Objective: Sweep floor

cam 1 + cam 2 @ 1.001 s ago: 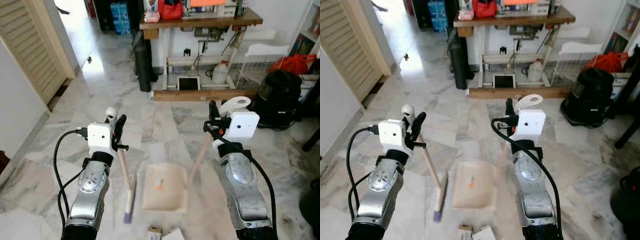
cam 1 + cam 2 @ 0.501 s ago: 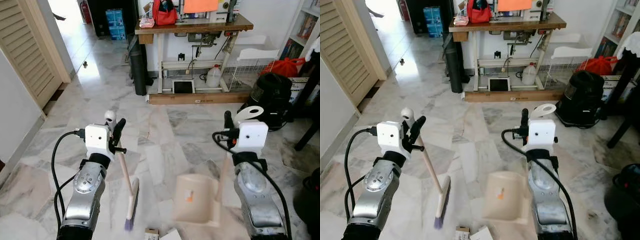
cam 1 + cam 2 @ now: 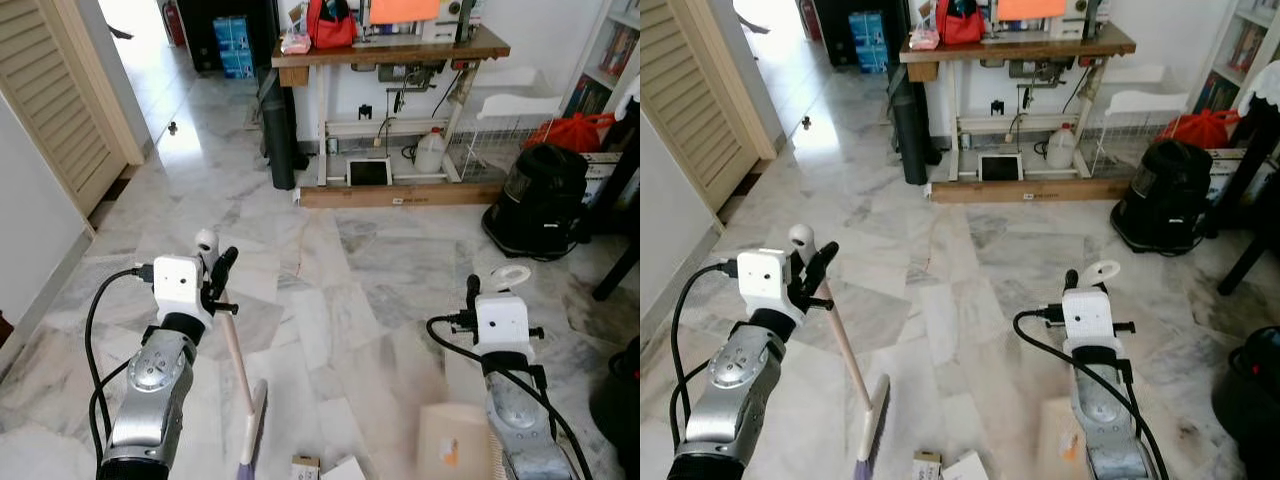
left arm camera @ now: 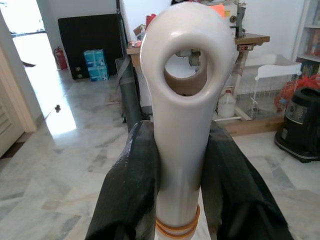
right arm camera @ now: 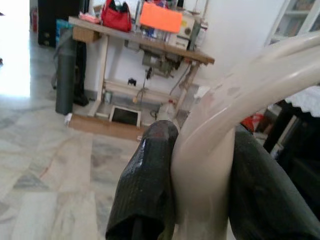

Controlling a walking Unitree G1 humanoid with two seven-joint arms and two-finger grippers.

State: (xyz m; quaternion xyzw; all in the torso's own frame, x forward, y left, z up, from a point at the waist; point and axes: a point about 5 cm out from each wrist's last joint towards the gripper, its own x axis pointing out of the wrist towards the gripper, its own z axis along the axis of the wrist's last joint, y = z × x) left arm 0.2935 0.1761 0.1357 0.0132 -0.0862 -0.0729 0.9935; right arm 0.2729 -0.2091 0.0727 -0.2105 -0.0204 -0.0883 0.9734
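Gripping the broom (image 3: 240, 385) by the top of its cream handle, your left gripper (image 3: 213, 283) has both black fingers (image 4: 131, 190) pressed tight against the shaft, just under the hanging loop. The handle slants down to the bristle head, which rests on the marble floor (image 3: 330, 260) a little in front of you and to the left of centre.

Your right gripper (image 3: 478, 300) is clamped just as firmly round the pale handle of the dustpan (image 3: 452, 442), whose loop end curves up past the fingers (image 5: 145, 185) in the right wrist view. The pan sits low at your right side, at the bottom of the head views, and an orange sticker is fixed to it — so no litter looks collected yet.

Judging from that, you are not finished yet. Two small items, a little box (image 3: 306, 466) and a white card-like piece (image 3: 346, 470), lie on the floor between the broom head and the pan, near your feet, and they look like the obvious next things to sweep in. I can make out no other litter on the open floor ahead towards the wooden table (image 3: 400, 45) and the black vacuum cleaner (image 3: 540, 195), though fine dust would not show on this veined marble.
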